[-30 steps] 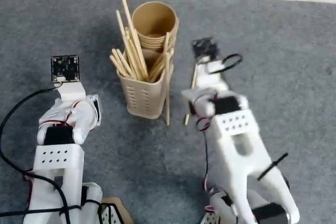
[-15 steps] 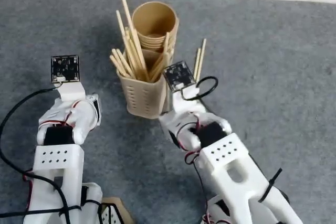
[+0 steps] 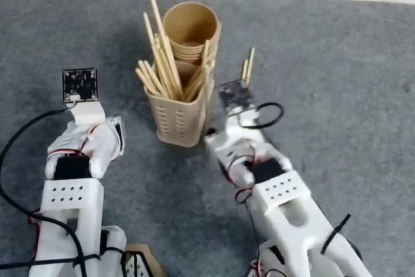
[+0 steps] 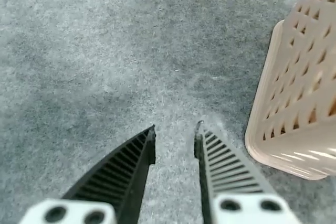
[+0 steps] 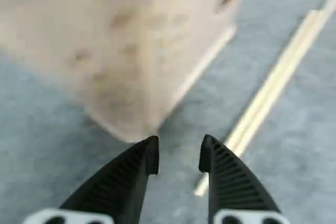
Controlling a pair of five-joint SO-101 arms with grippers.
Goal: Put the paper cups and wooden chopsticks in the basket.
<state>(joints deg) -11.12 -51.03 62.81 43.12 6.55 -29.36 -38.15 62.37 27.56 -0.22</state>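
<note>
Right wrist view: chopsticks [image 5: 273,88] beside gripper [image 5: 178,156]

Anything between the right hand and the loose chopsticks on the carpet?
Nothing visible. The right hand is open, with bare carpet between it and the loose chopsticks. The basket stands off to one side of that path.

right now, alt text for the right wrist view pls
The right gripper, jaws slightly apart and empty, points at the foot of the beige basket. A pair of wooden chopsticks lies on the grey carpet near the basket.
</note>
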